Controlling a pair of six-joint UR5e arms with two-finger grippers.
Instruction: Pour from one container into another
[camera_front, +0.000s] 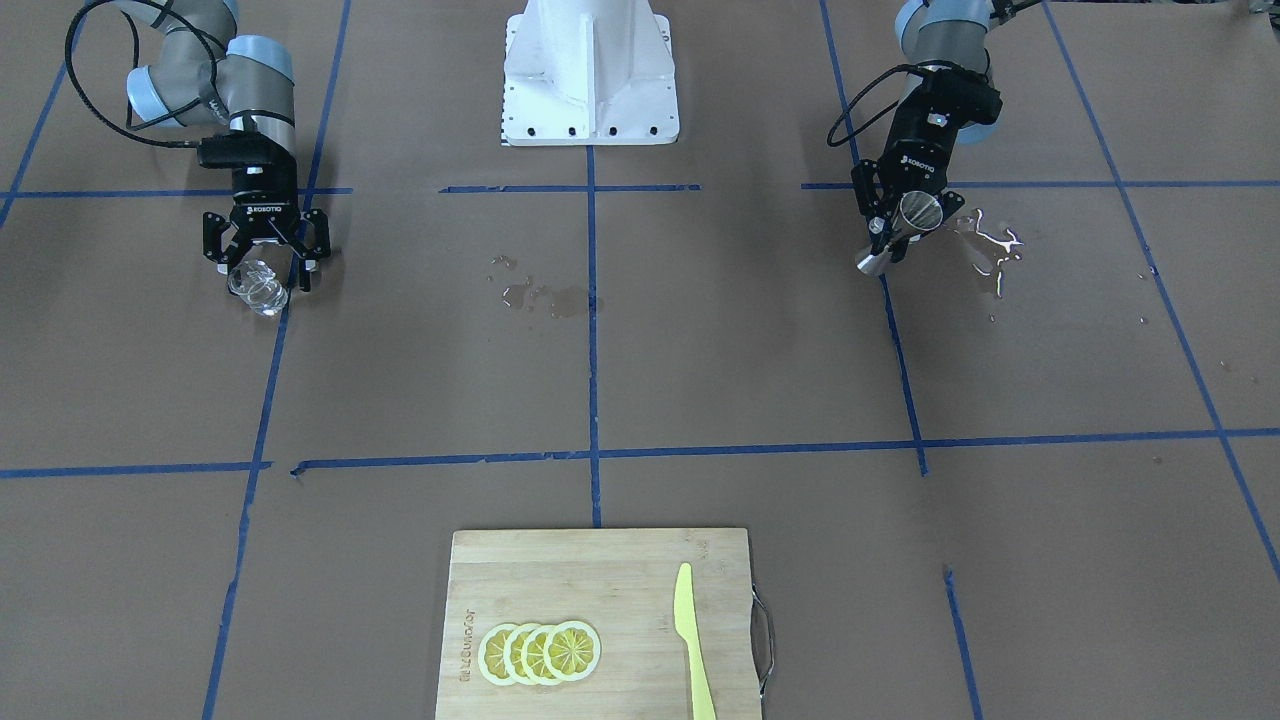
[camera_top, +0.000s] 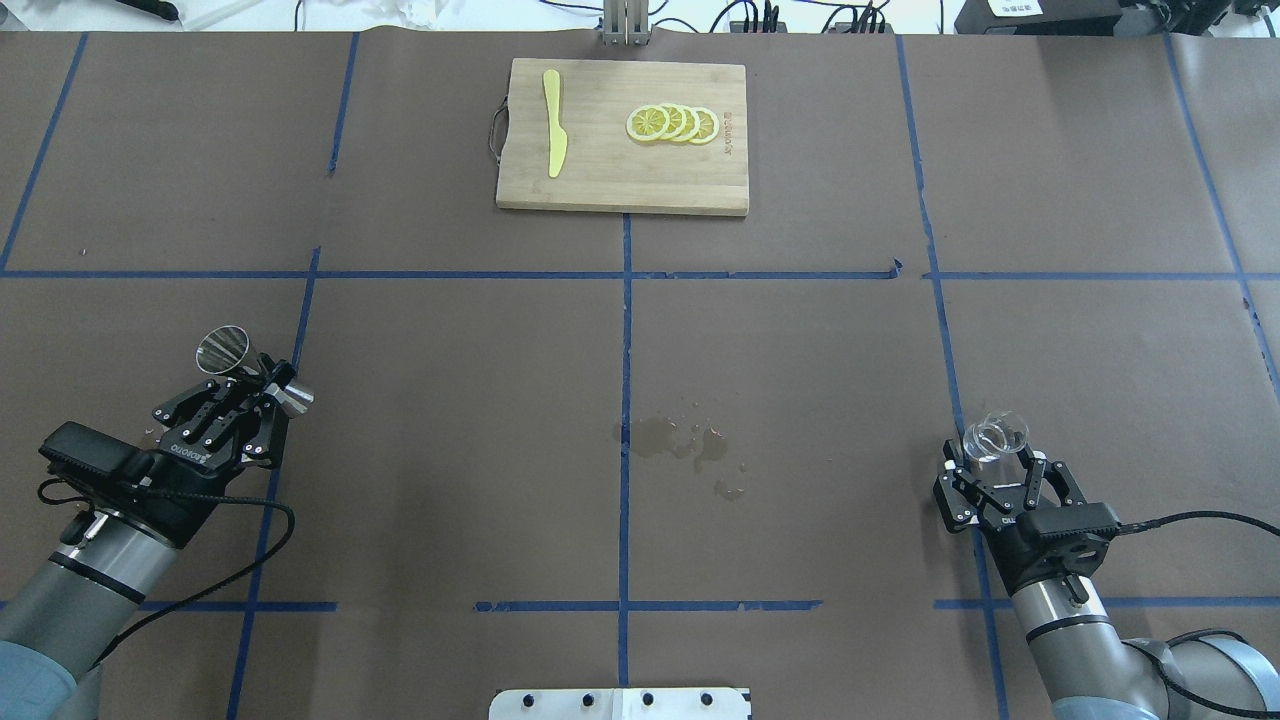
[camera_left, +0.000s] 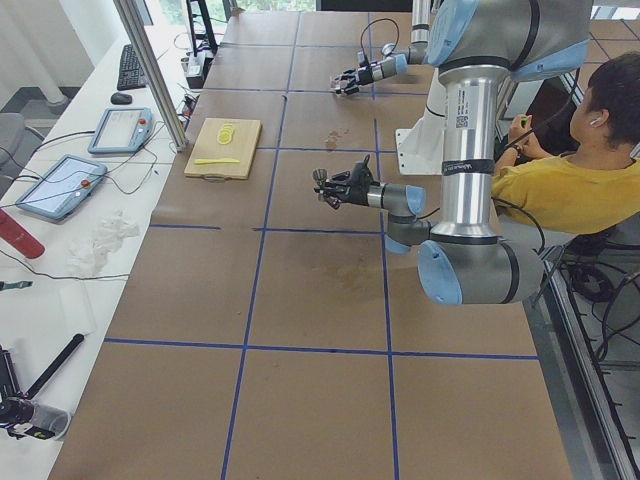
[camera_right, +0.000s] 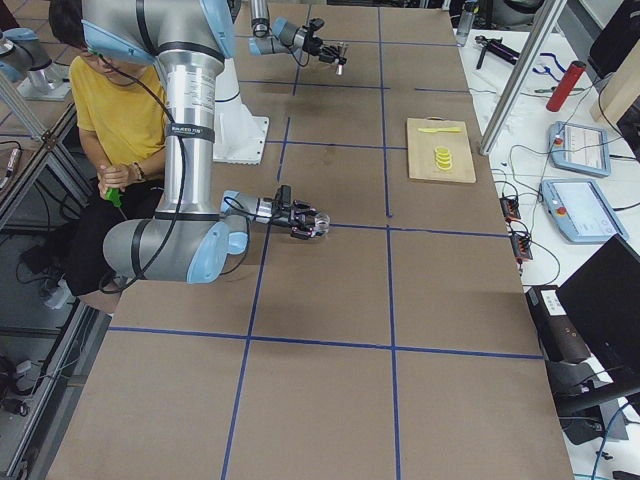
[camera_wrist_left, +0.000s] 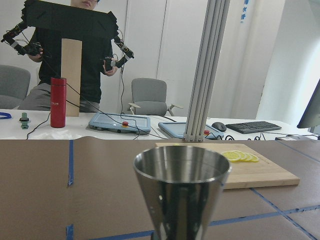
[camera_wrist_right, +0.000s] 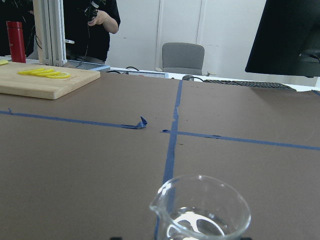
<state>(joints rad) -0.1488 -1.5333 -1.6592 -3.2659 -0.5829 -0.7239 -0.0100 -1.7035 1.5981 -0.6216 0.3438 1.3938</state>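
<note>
Clamps the narrow waist of the jigger (camera_top: 224, 351) with the left gripper (camera_top: 258, 388), upright, wide cone on top. Closing the fingertips of the right gripper (camera_top: 997, 462) around the glass cup, mouth up, not yet gripped. Well apart, at opposite sides of the brown paper table (camera_top: 800, 380) crossed with blue tape lines (camera_top: 626, 330). Between them, a wet stain (camera_top: 680, 440). Farther off, a bamboo cutting board (camera_top: 600, 180) with lemon slices (camera_top: 672, 123) and a yellow knife (camera_top: 553, 135). Shiny steel, hourglass form; thin clear glass with small lip.
</note>
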